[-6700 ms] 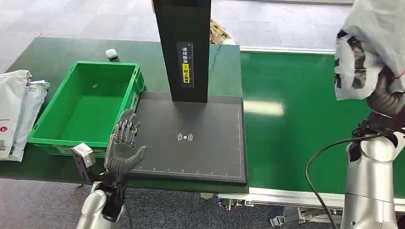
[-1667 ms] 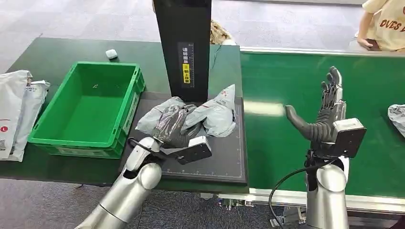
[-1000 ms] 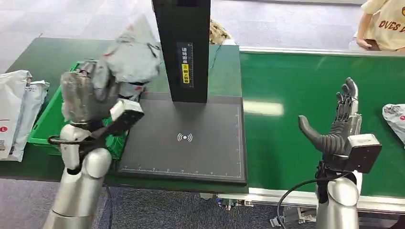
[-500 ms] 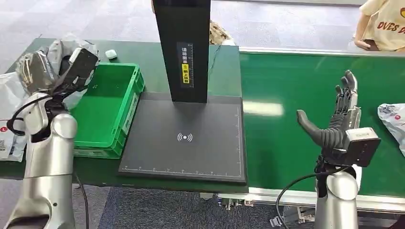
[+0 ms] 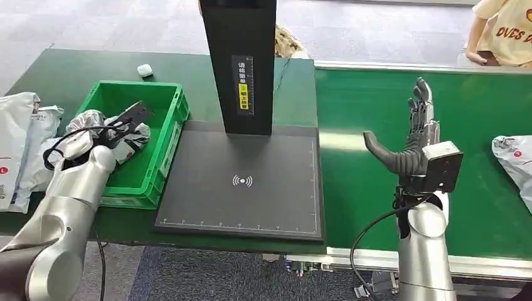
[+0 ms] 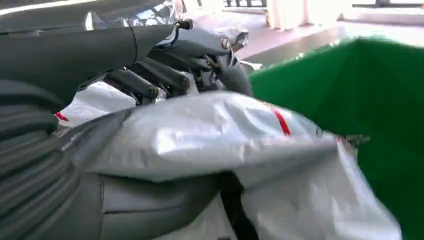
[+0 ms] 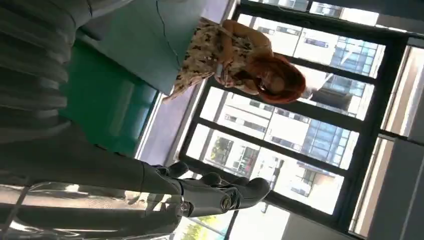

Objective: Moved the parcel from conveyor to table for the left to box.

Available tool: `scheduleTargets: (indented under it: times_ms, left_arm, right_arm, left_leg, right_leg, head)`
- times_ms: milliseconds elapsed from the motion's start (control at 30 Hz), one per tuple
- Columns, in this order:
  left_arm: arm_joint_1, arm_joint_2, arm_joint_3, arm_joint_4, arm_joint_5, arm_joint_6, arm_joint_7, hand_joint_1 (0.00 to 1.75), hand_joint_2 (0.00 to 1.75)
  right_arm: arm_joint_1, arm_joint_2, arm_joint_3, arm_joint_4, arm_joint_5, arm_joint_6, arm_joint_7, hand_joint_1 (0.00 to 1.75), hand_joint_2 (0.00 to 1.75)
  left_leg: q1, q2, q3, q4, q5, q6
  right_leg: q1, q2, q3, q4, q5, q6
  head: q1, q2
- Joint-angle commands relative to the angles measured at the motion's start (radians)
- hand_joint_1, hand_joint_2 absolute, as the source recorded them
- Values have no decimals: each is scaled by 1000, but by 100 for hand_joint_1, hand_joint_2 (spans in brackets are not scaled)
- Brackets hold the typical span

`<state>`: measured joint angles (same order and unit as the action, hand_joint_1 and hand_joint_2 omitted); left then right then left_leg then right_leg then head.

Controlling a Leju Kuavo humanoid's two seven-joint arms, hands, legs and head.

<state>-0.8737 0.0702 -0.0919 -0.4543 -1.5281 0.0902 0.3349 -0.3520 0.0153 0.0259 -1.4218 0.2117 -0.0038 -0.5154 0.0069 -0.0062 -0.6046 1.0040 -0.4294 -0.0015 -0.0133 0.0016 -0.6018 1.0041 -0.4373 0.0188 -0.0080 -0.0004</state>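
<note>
A crumpled grey parcel (image 5: 133,135) lies low inside the green box (image 5: 164,94) at the table's left. My left hand (image 5: 119,122) reaches into the box and grips it. In the left wrist view the dark fingers (image 6: 150,75) lie over the silver parcel (image 6: 225,135) with the thumb under it, and the green box wall (image 6: 370,95) is close beside. My right hand (image 5: 414,141) is raised over the green conveyor (image 5: 489,106), fingers spread and holding nothing; its fingers (image 7: 215,195) also appear in the right wrist view.
A black scanner column (image 5: 241,63) stands behind the black scan pad (image 5: 244,182). Another grey parcel (image 5: 514,160) lies on the conveyor at the far right. White bags (image 5: 19,144) lie left of the box. A person (image 5: 502,28) stands beyond the belt.
My left hand has come down from above the box's left side into the box, still with the parcel. My right hand has shifted a little left and up.
</note>
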Motion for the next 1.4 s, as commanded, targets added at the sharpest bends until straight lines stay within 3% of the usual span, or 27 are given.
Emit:
scheduleTargets:
  times_ms: [33,100,267,367,467,533,633,667,967,1167,1400]
  left_arm:
    - [-46,-25,97,42,104,240,-136,0,175]
    - [-32,-41,119,-2,159,326,-222,0,175]
    - [-35,-44,118,-2,159,322,-222,0,175]
    - [-10,-58,130,-58,219,389,-304,0,175]
    - [81,-103,131,-241,428,424,-491,0,175]
    - [200,-119,82,-440,644,368,-570,0,175]
    - [350,-124,3,-643,1049,156,-679,0,175]
    - [375,-110,-33,-664,1077,170,-678,0,175]
    - [359,-99,-39,-650,1088,172,-675,0,175]
    - [538,-164,-75,-803,1426,-131,-744,0,175]
    - [631,-199,-104,-750,1588,-258,-802,0,175]
  right_arm:
    - [14,-38,3,28,-16,-10,-4,0,175]
    - [23,-40,1,22,-22,-13,-6,0,175]
    - [25,-41,1,22,-22,-14,-6,0,175]
    - [29,-35,0,19,-26,-21,-7,0,175]
    - [55,-43,-4,12,-29,-40,-11,0,175]
    - [73,-54,-6,14,-39,-49,-19,0,175]
    - [92,-54,-3,17,-48,-50,-30,0,175]
    - [93,-55,3,19,-49,-50,-31,0,175]
    - [88,-55,5,17,-49,-50,-31,0,175]
    - [124,-25,43,24,-138,27,-14,0,175]
    - [150,26,133,137,-174,80,20,0,175]
  left_leg:
    - [1,-1,2,0,-1,0]
    - [1,-2,4,-1,-1,0]
    - [1,-1,2,0,-1,0]
    - [1,-1,6,-2,-1,0]
    - [0,-2,5,-2,-1,0]
    - [1,-3,9,-4,-1,0]
    - [-1,-1,6,-4,-1,1]
    - [-1,0,7,-4,-1,1]
    - [0,0,4,-1,-2,1]
    - [0,2,7,-3,-3,1]
    - [0,4,8,-3,-5,1]
  right_leg:
    - [1,-1,3,-1,-1,-1]
    - [1,-2,5,-2,-1,-1]
    - [1,-2,2,-1,-1,0]
    - [1,-2,7,-3,-1,-1]
    - [1,-3,6,-3,-1,-1]
    - [1,-4,10,-5,-2,-1]
    - [-1,-1,6,-4,-1,0]
    - [-1,0,7,-5,-1,0]
    - [0,-1,4,-2,-1,0]
    - [0,1,7,-5,-2,0]
    - [0,3,8,-4,-3,0]
  head:
    - [0,0]
    - [0,0]
    - [0,0]
    - [0,0]
    - [0,0]
    - [0,0]
    - [0,0]
    - [0,0]
    - [0,0]
    - [1,0]
    - [0,0]
